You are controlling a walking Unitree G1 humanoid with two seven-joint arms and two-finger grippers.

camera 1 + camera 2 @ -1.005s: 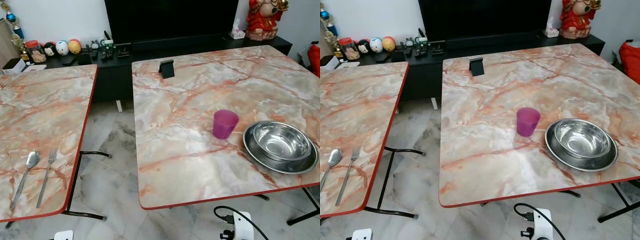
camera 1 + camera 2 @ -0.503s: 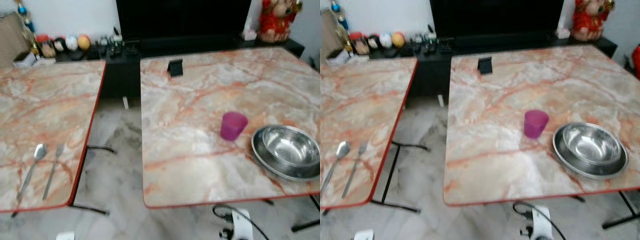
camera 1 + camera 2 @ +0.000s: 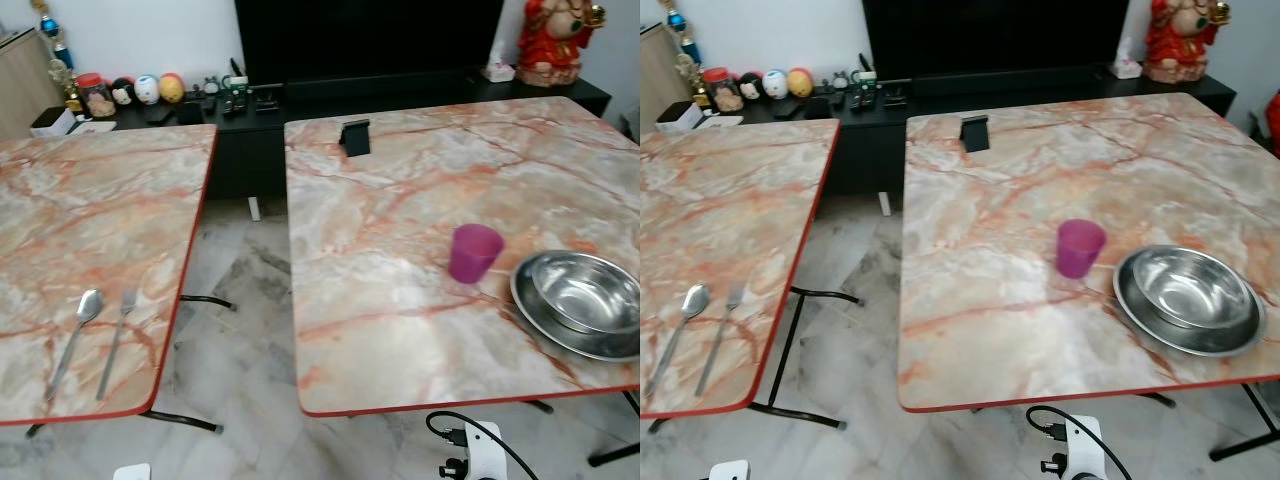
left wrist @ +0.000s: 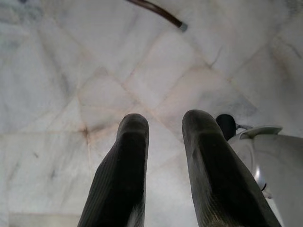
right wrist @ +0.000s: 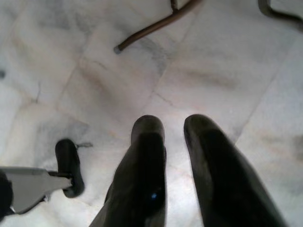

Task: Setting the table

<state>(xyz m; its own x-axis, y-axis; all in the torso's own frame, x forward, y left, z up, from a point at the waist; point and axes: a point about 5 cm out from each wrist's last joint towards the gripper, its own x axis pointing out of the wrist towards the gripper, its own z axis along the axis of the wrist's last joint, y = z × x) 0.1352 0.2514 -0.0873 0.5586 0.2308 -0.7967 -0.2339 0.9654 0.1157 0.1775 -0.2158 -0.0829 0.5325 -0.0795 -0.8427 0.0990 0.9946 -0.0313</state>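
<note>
I take the right-hand marble-patterned table with the red edge (image 3: pixel 400 300) as my landmark and work down in size from it. To its left, across a gap of pale tiled floor (image 3: pixel 240 330), stands a second marble-patterned table with the same red rim (image 3: pixel 90 230). Behind both runs a low black media cabinet (image 3: pixel 300 95) with small ornaments on it.

On the landmark table, near its front right corner, a shiny steel bowl sits nested in a wider steel plate (image 3: pixel 580 300), the plate's rim running out of view. Just left of them, apart from the rim, stands a small magenta plastic cup (image 3: pixel 474 252). Far back on that table is a small black stand (image 3: pixel 355 137). The cutlery is on the other table, well apart from the bowl: a steel spoon (image 3: pixel 72 340) and a steel fork (image 3: pixel 115 340) lying side by side near its front edge.

My left gripper (image 4: pixel 163 142) hangs over the floor with its two black fingers slightly apart, holding nothing; my right gripper (image 5: pixel 175 142) is the same, a narrow gap, empty.

The risks as I judge them: the spoon and fork lie flat and thin, so my long fingers could skid off or nudge them over the nearby edge. Crossing the gap, I could catch a table leg or the black cable (image 3: pixel 480 440) by my body. Placing cutlery beside the plate, I could tip the light cup.
</note>
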